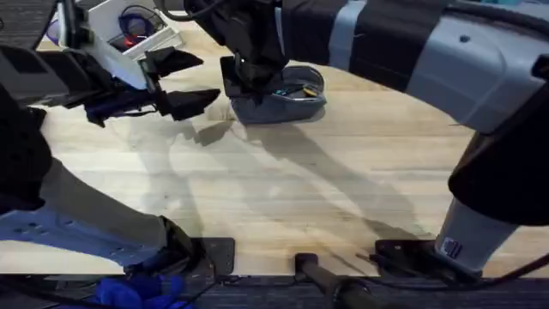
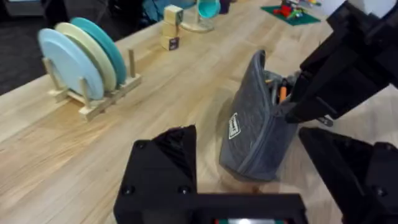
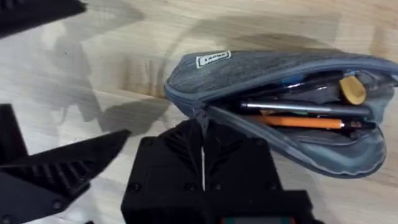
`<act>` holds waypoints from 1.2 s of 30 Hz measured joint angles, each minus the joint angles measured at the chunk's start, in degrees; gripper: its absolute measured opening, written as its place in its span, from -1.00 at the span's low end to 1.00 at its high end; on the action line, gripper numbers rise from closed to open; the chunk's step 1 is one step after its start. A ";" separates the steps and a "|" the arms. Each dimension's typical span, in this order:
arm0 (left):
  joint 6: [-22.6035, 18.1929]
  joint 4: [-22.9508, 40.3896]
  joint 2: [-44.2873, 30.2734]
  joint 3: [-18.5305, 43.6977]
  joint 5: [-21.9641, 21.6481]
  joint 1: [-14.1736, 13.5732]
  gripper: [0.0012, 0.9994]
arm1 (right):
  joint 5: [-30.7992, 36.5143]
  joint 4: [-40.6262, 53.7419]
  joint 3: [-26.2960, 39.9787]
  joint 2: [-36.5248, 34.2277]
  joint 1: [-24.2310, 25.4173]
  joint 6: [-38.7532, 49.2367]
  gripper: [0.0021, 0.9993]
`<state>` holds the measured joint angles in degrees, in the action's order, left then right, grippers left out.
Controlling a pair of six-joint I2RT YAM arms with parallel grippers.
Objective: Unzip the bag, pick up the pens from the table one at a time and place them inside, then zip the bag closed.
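The blue-grey bag (image 1: pixel 290 103) lies on the table (image 1: pixel 283 189) at the far middle, its zip open along most of its length. Inside the bag (image 3: pixel 261 68) lie an orange pen (image 3: pixel 305 122) and a silvery grey pen (image 3: pixel 292 107). My right gripper (image 3: pixel 202 127) is shut at the bag's end, where the zip starts; the pull is hidden between its fingers. In the overhead view the right gripper (image 1: pixel 249 84) sits over the bag's left end. My left gripper (image 1: pixel 208 79) hovers open just left of the bag (image 2: pixel 249 130), holding nothing.
A wooden rack with plates (image 2: pixel 87 62) stands beyond the bag, with wooden blocks (image 2: pixel 171 25) and a teal cup (image 2: pixel 208 9) farther back. A white box (image 1: pixel 129 26) sits at the far left. A yellowish piece (image 3: pixel 353 89) also lies inside the bag.
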<state>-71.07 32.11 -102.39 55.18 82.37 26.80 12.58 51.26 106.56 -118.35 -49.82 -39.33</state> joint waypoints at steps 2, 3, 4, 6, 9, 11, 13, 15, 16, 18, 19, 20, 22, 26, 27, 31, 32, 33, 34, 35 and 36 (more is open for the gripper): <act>0.01 -0.08 0.00 0.00 -0.92 -1.10 0.99 | 0.00 -0.01 0.00 0.01 0.00 0.00 -0.94; 0.01 -0.24 0.00 0.00 -1.38 -1.66 0.99 | 0.00 -0.01 0.00 0.00 0.00 0.00 -0.94; 0.01 -0.29 0.00 0.00 -1.74 -2.13 0.99 | 0.00 0.00 0.00 0.00 0.00 0.10 -0.95; -0.01 -0.68 0.00 0.00 -2.75 -3.22 0.99 | 0.00 0.01 0.00 0.01 0.00 0.13 -0.94; -0.01 -1.61 -0.68 0.00 -3.18 -4.76 0.99 | 0.00 0.01 0.00 -0.01 0.00 0.15 -0.94; -0.01 -2.52 -2.17 0.00 -3.45 -5.89 0.99 | 0.00 0.01 0.00 0.00 0.00 0.15 -0.94; 0.00 -3.21 -3.61 0.00 -3.94 -6.85 0.99 | 0.00 0.01 0.00 -0.01 0.00 0.15 -0.94; -0.01 -3.29 -4.56 -0.02 -4.37 -7.71 0.99 | 0.00 0.01 0.00 -0.01 0.00 0.15 -0.94; -0.01 -3.45 -4.81 -0.02 -4.73 -8.17 0.99 | 0.00 0.01 0.00 0.01 0.00 0.15 -0.94; -0.01 -3.90 -4.94 -0.02 -5.58 -9.04 0.99 | 0.02 0.01 0.00 -0.01 0.00 0.14 -0.94; 0.01 -4.30 -4.98 -0.02 -5.73 -9.48 0.99 | 0.00 0.01 0.00 0.01 0.00 0.15 -0.94; -0.01 -4.69 -5.12 -0.02 -5.78 -9.87 0.99 | 0.00 0.01 0.00 -0.01 0.00 0.15 -0.94; -0.01 -4.95 -5.60 -0.02 -5.97 -10.62 0.99 | 0.00 0.01 0.00 0.00 0.00 0.15 -0.94; -0.01 -5.39 -6.69 -0.02 -6.43 -11.67 0.99 | 0.00 0.01 0.00 -0.01 0.00 0.15 -0.94; -0.01 -5.39 -6.76 -0.02 -6.63 -11.78 0.99 | 0.00 0.01 0.00 -0.01 0.00 0.15 -0.94; 0.01 -5.50 -6.78 -0.02 -7.00 -11.84 0.94 | 0.01 0.01 0.00 0.00 0.00 0.15 -0.94; -0.01 -5.54 -6.78 -0.02 -7.00 -11.84 0.91 | 0.00 0.01 0.00 0.00 0.00 0.15 -0.94; 0.01 -5.56 -6.78 -0.02 -7.02 -11.84 0.89 | 0.00 0.01 0.00 0.00 0.00 0.15 -0.94; -0.01 -5.56 -6.76 -0.02 -7.03 -11.84 0.86 | 0.00 0.01 0.00 0.00 0.00 0.15 -0.94; -0.01 -5.56 -6.77 -0.02 -7.04 -11.84 0.81 | 0.00 0.01 0.00 -0.01 0.00 0.15 -0.94; 0.19 -5.52 -6.78 -0.02 -7.02 -11.84 0.65 | 0.00 0.01 0.00 -0.01 0.00 0.15 -0.94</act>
<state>-70.89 26.59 -109.16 55.16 75.35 14.96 12.58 51.27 106.56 -118.36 -49.82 -39.18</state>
